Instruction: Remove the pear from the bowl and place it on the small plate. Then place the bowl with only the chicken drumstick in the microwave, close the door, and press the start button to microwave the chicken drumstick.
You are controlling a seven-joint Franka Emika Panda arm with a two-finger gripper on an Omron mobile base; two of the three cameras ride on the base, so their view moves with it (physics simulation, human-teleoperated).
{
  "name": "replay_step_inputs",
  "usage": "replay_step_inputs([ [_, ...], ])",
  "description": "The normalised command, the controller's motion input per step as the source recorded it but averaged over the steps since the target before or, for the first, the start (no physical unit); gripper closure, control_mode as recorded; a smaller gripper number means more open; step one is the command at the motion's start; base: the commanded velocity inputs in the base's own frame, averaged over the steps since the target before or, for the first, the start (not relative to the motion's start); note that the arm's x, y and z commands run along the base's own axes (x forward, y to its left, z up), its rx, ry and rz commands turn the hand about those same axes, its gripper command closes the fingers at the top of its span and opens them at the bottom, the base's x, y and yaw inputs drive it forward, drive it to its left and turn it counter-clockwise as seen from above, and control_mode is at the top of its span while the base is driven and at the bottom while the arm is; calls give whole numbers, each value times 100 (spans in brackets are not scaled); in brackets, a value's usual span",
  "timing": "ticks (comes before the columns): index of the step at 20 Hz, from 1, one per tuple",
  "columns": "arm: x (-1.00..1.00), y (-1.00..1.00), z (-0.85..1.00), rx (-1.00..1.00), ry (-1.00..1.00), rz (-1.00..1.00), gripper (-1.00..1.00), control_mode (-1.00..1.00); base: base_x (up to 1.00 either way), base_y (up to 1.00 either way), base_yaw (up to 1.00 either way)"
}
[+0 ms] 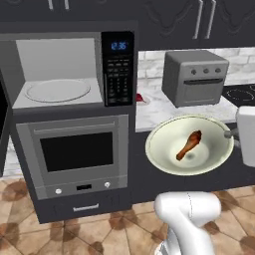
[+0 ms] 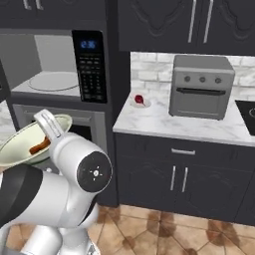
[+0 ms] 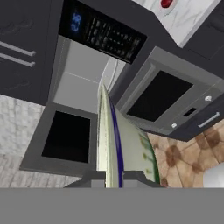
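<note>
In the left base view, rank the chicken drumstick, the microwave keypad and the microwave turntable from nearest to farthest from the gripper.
The gripper is shut on the bowl at its right rim.
1. Chicken drumstick: inside the bowl, just left of the gripper.
2. Microwave keypad: up and left, on the microwave's right side.
3. Microwave turntable: farthest left, inside the open microwave.

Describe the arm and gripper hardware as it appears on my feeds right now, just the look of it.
The arm is glossy white with rounded, bulbous links. One joint has a round dark end cap with small white markings, beside a black link section at the left edge. The left base view shows a smooth white elbow. The gripper has small dark grey fingertips. No cables are visible.
</note>
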Motion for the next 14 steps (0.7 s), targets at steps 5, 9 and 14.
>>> replay_step_inputs([
  [5,0,0,0,0,0,0,100,100,37,36,0],
  [9,0,0,0,0,0,0,100,100,46,26,0],
  [14,0,0,0,0,0,0,100,100,41,52,0],
])
